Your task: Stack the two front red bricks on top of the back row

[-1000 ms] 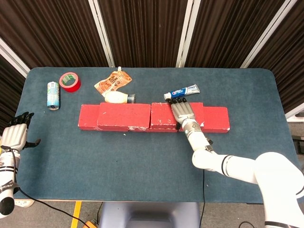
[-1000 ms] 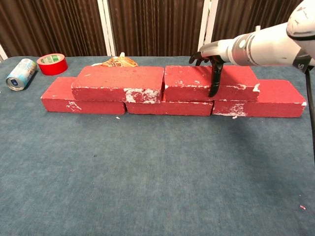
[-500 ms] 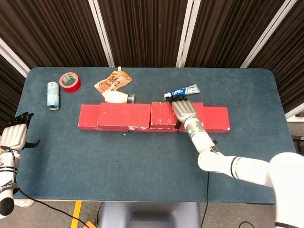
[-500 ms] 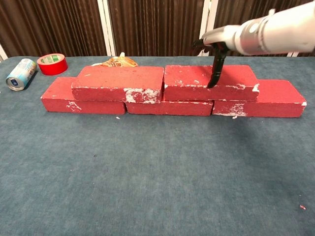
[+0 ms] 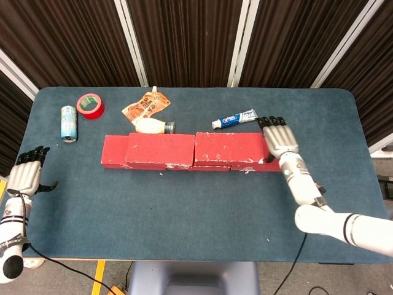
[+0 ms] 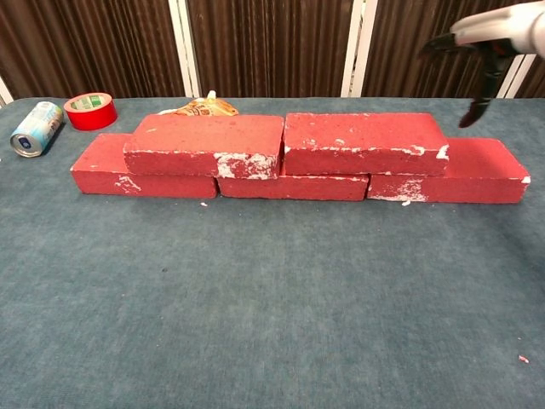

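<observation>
Head view shows us both top bricks [image 5: 195,147] stacked on the back row [image 6: 298,186]. Our right hand [image 5: 279,137], at 3 o'clock, hovers spread and empty; our left hand [image 5: 27,174] likewise.

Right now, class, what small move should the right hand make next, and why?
Probably keep drawing the right hand back toward rest: both upper bricks already lie on the back row, and the hand holds nothing.

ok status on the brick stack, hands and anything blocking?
Right hand open, off the bricks. Left hand open at table edge. Two top bricks sit on back row. Nothing blocking.
</observation>
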Robot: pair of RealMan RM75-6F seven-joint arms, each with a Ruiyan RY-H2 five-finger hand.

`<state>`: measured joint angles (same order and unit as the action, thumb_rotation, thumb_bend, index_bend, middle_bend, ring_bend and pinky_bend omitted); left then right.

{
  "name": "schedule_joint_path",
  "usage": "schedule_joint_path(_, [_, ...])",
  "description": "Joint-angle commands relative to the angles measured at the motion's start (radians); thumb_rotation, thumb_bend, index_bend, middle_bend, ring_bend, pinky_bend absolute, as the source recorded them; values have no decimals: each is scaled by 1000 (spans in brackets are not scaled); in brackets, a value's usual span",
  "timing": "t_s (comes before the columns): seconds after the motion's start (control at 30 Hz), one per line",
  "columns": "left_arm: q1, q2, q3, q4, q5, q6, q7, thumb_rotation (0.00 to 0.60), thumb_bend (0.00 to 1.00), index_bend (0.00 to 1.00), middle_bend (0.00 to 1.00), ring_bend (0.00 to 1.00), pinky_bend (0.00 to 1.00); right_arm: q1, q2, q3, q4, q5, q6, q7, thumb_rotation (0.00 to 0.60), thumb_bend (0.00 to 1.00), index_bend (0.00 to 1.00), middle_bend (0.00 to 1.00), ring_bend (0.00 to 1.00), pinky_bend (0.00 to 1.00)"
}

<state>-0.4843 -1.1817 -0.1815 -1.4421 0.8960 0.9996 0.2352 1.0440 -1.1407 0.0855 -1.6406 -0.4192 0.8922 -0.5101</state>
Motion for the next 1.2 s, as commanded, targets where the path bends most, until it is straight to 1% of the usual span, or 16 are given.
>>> schedule_joint_path(0.03, [-2, -5, 0, 2, 0, -2, -1, 600, 260, 0, 0, 0, 21, -11, 10, -7, 2, 3, 9, -7, 600, 0, 76, 166, 34, 0])
schedule_joint_path(0.2, [0, -11, 4, -1, 5, 5, 3, 600, 259, 0, 0, 0, 21, -20, 1, -18, 45, 10, 18, -35, 600, 0, 76, 166, 34, 0])
schedule_joint_path(0.57, [7, -12, 9, 8, 5, 3, -7, 600, 258, 0, 0, 0, 21, -36, -71, -40, 185, 45, -25, -80, 600, 0, 72, 166, 34, 0])
schedule_joint_path(0.73, [6, -26, 12, 39, 7, -8, -17, 600, 258, 0, 0, 0, 21, -50, -131, -36, 270, 29, -43, -72, 600, 0, 70, 165, 34, 0])
schedule_joint_path(0.9, [8, -31, 12, 62, 18, -13, -33, 600, 259, 0, 0, 0, 21, -61, -188, -23, 342, -7, -33, -63, 600, 0, 70, 165, 31, 0])
schedule_joint_path(1.07, [9, -40, 13, 89, 26, -25, -49, 600, 260, 0, 0, 0, 21, -69, -241, -12, 393, -39, -27, -67, 600, 0, 70, 165, 24, 0])
schedule_joint_path(1.13, [19, -32, 17, 63, 36, -5, -44, 600, 259, 0, 0, 0, 21, -69, -259, -3, 407, -50, -23, -70, 600, 0, 70, 165, 22, 0])
schedule_joint_path(1.2, [14, -30, 12, 60, 27, -9, -36, 600, 260, 0, 0, 0, 21, -69, -276, 5, 421, -59, -17, -75, 600, 0, 70, 165, 22, 0])
